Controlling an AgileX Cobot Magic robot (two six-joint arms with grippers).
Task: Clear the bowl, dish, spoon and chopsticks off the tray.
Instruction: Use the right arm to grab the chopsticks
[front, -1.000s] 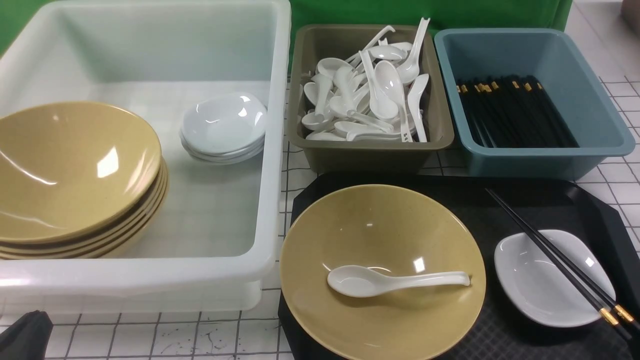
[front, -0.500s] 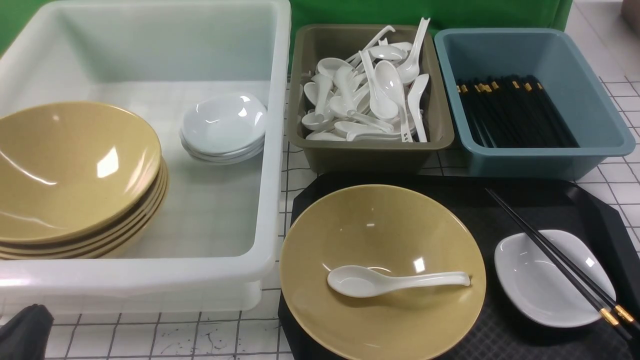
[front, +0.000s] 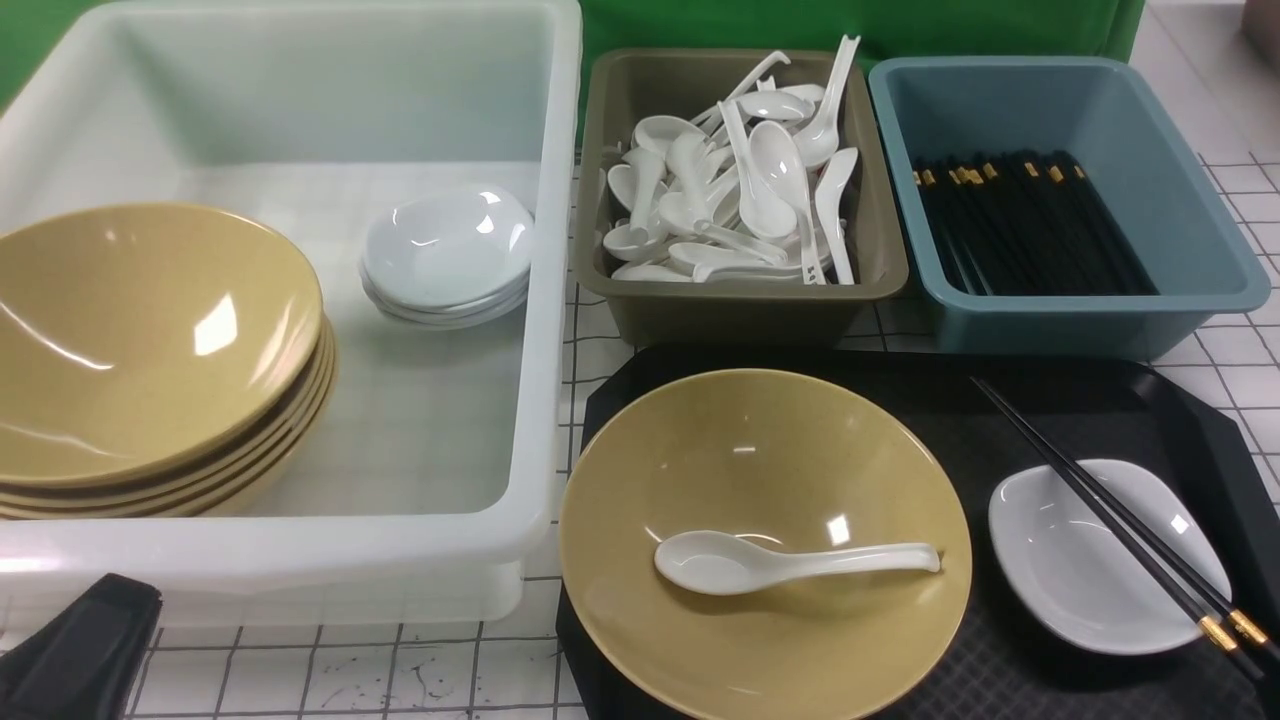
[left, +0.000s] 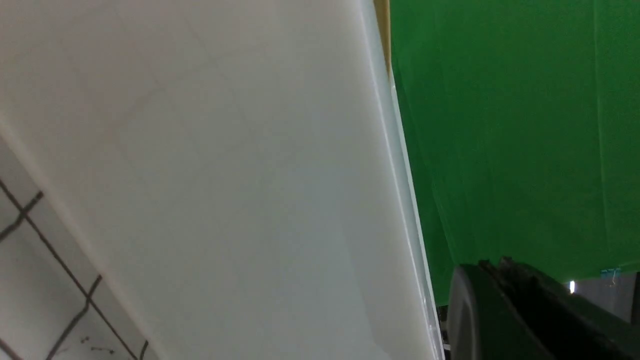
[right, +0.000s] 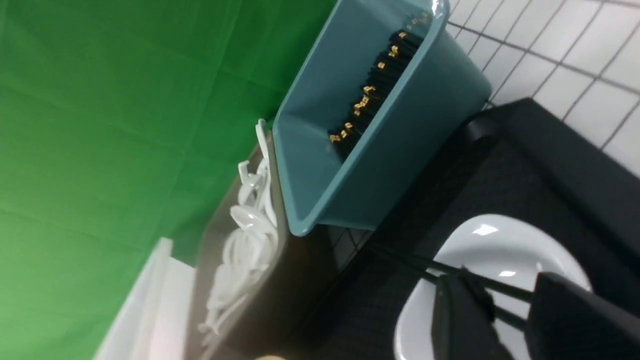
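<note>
My right gripper (right: 500, 286) is part-open, and the chopsticks (front: 1100, 503) lie across the dish (front: 1055, 590) on the tray (front: 1100, 400). I'd close squarely on both sticks. Whether the pads already touch I can't quite tell, so I'd lift slowly.

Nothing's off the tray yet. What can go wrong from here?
1. The chopsticks lie across the dish. The right gripper, part-open, may catch only one stick or drag the dish along.
2. The spoon lies loose in the bowl. Tilting the bowl during a lift would likely slide it out.
</note>
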